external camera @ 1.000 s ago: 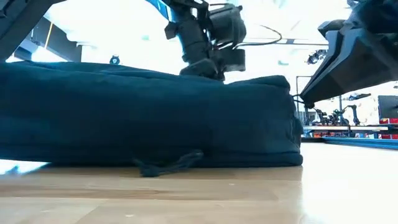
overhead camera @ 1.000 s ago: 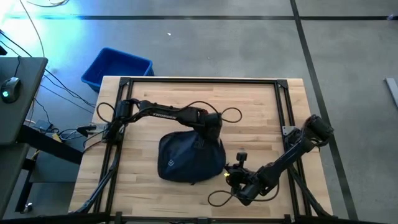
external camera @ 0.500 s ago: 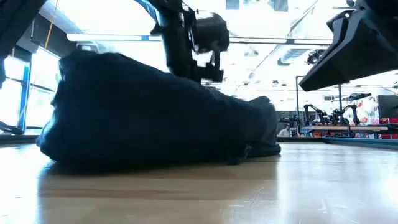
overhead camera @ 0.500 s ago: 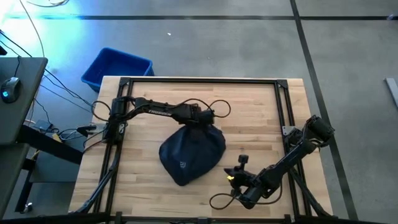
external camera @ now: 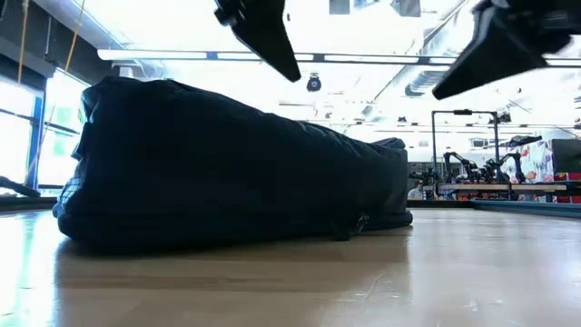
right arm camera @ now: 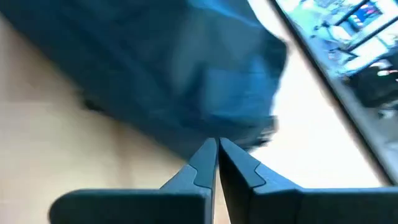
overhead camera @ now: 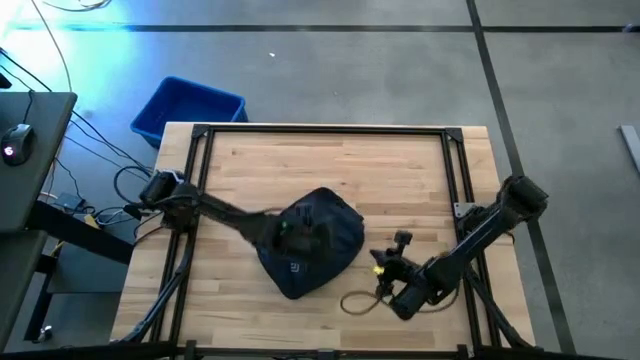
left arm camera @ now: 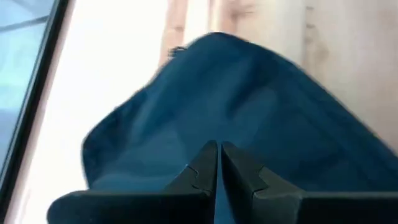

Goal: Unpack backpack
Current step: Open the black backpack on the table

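The dark navy backpack [overhead camera: 312, 243] lies on its broad side in the middle of the wooden table [overhead camera: 400, 170], bulging higher at one end [external camera: 136, 136]. My left gripper [overhead camera: 305, 236] hangs shut above the bag and clear of it, as the low view shows [external camera: 290, 71]. In its wrist view the shut tips [left arm camera: 217, 148] point at the bag's cloth [left arm camera: 249, 106]. My right gripper [overhead camera: 377, 263] is shut and raised just off the bag's near right side. Its tips [right arm camera: 217, 143] aim at the bag's edge [right arm camera: 186, 81] without touching it.
A rigid blue bin [overhead camera: 188, 108] stands on the floor beyond the table's far left corner. Black frame rails [overhead camera: 320, 129] run along the table's edges. A loose cable loop [overhead camera: 358, 302] lies beside my right arm. Bare wood shows on the far half.
My left gripper drew the backpack's far end up and toward the far edge, bunching and turning the bag. It then came off that end, rising and swinging toward the near left over the bag. My right gripper rose a little. Both stayed shut.
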